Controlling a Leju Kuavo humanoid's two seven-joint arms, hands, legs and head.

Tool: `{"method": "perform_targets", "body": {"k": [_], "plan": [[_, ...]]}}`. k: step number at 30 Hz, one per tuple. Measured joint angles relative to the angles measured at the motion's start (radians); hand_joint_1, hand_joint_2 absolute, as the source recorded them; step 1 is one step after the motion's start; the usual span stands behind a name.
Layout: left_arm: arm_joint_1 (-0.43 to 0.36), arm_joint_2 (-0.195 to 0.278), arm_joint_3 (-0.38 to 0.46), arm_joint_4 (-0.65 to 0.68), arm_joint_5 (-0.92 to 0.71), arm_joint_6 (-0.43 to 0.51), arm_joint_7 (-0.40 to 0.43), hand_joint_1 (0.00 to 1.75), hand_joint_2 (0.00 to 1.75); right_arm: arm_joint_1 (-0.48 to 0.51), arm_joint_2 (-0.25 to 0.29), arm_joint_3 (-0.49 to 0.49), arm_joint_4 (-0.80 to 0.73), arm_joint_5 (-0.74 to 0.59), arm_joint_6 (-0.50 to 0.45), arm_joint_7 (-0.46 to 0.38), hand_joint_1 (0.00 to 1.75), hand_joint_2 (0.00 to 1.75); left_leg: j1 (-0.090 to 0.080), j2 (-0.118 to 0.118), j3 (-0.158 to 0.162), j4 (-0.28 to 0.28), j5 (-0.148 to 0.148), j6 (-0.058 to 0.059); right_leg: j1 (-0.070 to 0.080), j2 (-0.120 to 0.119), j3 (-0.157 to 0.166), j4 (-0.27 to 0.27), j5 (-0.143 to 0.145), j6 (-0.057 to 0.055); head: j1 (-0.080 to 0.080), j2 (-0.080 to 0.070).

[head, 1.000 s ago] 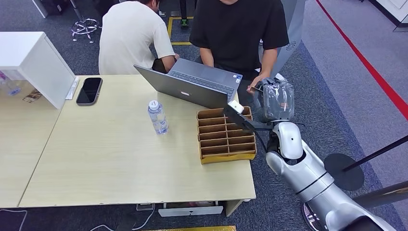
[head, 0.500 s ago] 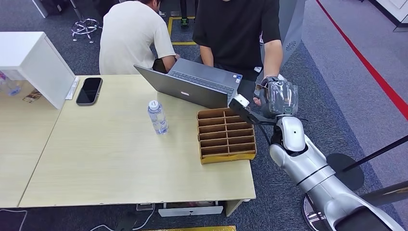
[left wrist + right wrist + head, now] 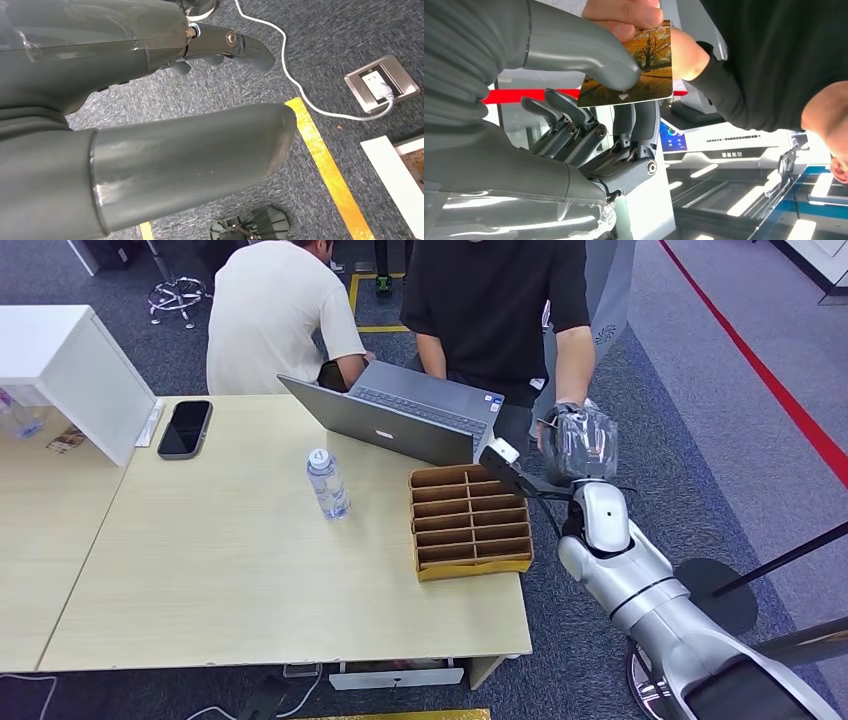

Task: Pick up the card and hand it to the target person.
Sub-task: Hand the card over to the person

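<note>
Past the table's right edge, the right hand (image 3: 589,125) pinches the picture card (image 3: 634,67) between thumb and fingers while the black-shirted person's hand (image 3: 624,15) grips its far edge, and the left hand (image 3: 150,135) hangs empty, fingers loosely apart.

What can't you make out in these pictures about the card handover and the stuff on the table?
- Card: in the head view it lies behind the right hand; in the right wrist view the robot's thumb and the person's fingers cover its edges.
- Person's face: cut off by the head view's top edge.
- Water bottle label: too small to read.
- Left hand: the nearest finger blocks most of the other fingers in the left wrist view.
</note>
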Motion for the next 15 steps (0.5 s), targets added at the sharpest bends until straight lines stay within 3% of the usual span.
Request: {"method": "perform_targets", "body": {"k": [3,4,7,8,9,15], "plan": [[0.000,0.000,0.000,0.000,0.000,-0.002,0.000,0.00,0.00,0.000,0.005,0.005,0.019,0.029,0.000,0.001,1.67,1.75,0.000,0.000,0.000,0.000,0.000,0.000,0.000,0.000,0.000,0.000,0.000,0.000,0.000,0.000],[0.000,0.000,0.000,0.000,0.000,-0.003,0.000,0.00,0.00,0.000,0.006,0.007,0.024,0.039,0.004,0.003,1.44,1.75,0.000,0.000,0.000,0.000,0.000,0.000,0.000,0.000,0.000,0.000,0.000,0.000,0.000,0.000],[0.001,-0.002,0.000,0.000,0.000,-0.004,0.001,0.00,0.00,0.000,0.007,0.015,0.034,0.064,0.019,0.011,0.27,1.75,0.000,0.000,0.000,0.000,0.000,0.000,0.000,0.000,0.000,0.000,0.000,0.000,0.000,0.000],[0.001,-0.002,0.000,0.000,0.000,-0.004,0.001,0.00,0.00,0.000,0.007,0.017,0.037,0.072,0.024,0.014,0.07,1.75,0.000,0.000,0.000,0.000,0.000,0.000,0.000,0.000,0.000,0.000,0.000,0.000,0.000,0.000],[0.001,-0.002,0.000,0.000,0.000,-0.004,0.001,0.00,0.00,0.000,0.008,0.020,0.039,0.081,0.029,0.018,0.00,1.75,0.000,0.000,0.000,0.000,0.000,0.000,0.000,0.000,0.000,0.000,0.000,0.000,0.000,0.000],[0.001,-0.003,0.000,0.000,0.000,-0.004,0.001,0.00,0.00,0.001,0.011,0.037,0.051,0.104,0.063,0.033,0.00,1.75,0.000,0.000,0.000,0.000,0.000,0.000,0.000,0.000,0.000,0.000,0.000,0.000,0.000,0.000]]}}
